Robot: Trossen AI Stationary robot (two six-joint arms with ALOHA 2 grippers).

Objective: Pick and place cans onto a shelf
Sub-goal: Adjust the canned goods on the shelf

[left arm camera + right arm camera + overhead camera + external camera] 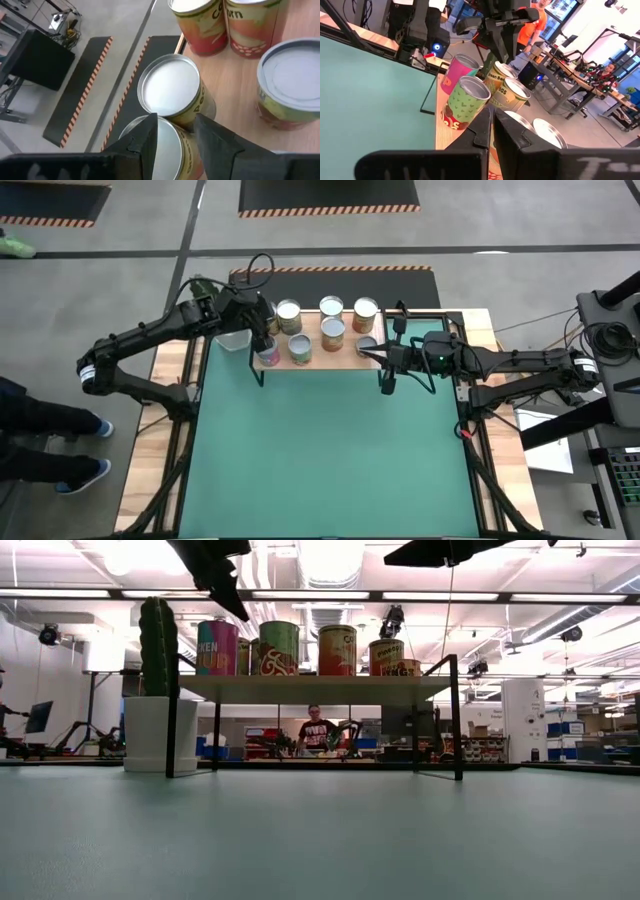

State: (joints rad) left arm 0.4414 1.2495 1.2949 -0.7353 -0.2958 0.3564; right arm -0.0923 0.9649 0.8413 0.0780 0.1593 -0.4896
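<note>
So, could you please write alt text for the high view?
Seen from above, cans stand grouped on a wooden shelf at the green table's far edge. The left gripper is over the shelf's left end; the right gripper rests at its right end.

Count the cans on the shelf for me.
8 cans show on the shelf: four along its far edge, four nearer. The left gripper partly hides one.

8 cans (332,333), 1 shelf (345,352), 1 cactus pot (159,732)
</note>
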